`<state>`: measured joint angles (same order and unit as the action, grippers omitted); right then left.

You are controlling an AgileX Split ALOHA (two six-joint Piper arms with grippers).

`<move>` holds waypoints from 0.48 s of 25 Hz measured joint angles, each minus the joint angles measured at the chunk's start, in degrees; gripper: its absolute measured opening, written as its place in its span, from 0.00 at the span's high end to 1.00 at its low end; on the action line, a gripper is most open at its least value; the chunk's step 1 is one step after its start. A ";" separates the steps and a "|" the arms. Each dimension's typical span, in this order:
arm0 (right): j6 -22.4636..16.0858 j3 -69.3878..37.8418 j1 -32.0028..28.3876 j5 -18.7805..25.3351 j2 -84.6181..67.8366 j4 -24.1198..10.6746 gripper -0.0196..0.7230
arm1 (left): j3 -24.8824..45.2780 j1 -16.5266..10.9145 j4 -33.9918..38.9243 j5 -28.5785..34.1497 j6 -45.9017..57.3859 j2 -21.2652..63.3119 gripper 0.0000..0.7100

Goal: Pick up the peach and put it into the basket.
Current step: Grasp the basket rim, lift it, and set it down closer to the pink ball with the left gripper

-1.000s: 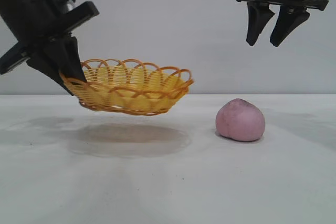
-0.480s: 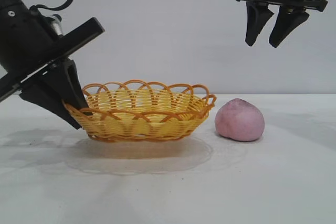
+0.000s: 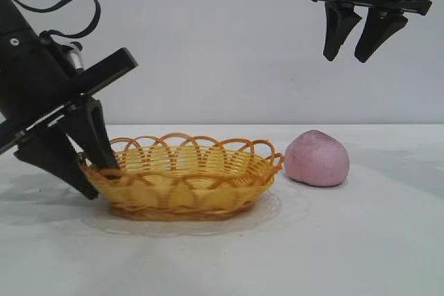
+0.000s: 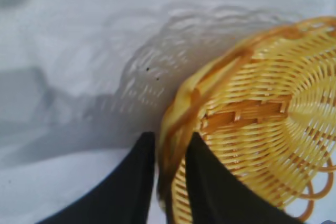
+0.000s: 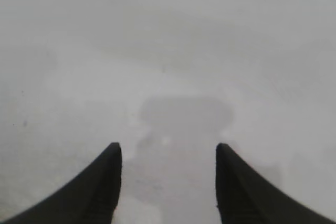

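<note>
1. The left gripper (image 3: 97, 175) is reaching down at a slant to the basket (image 3: 184, 178), and its two dark fingers (image 4: 128, 182) are straddling the basket's rim at the end farthest from the peach, one finger outside the wall and one inside.
2. In the left wrist view the woven rim is running between those fingers with a sliver of space on either side, so whether they are pinching it or only flanking it cannot be told.
3. The basket is sitting flat on the white tabletop (image 3: 277, 254), casting a faint shadow around its base, and nothing is lying inside it.
4. The peach (image 3: 317, 159) is resting on the tabletop just beyond the basket's far end from the left fingers, close to the looped rim, though contact between them is hard to judge.
5. The right gripper (image 3: 352, 57) is hanging high above, well clear of the peach and slightly off to its side, its fingers pointing downward.
6. Its fingers (image 5: 100, 187) are standing about half apart and are gripping nothing; only bare tabletop and their own shadow are showing between them.
7. Nothing is standing between the right fingers and the peach below.
</note>
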<state>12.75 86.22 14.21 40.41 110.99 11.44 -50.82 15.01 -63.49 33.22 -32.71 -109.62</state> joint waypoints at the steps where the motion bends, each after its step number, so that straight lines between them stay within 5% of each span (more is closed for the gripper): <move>1: 0.00 0.00 0.00 0.00 0.00 0.00 0.46 | 0.00 0.00 0.00 0.30 0.00 0.00 0.63; 12: 0.13 0.00 0.00 0.00 0.00 0.00 0.46 | 0.04 -0.12 3.09 2.08 -0.13 3.71 0.58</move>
<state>12.88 86.22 14.21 40.41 110.99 11.44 -50.78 14.89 -60.40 35.31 -32.84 -105.91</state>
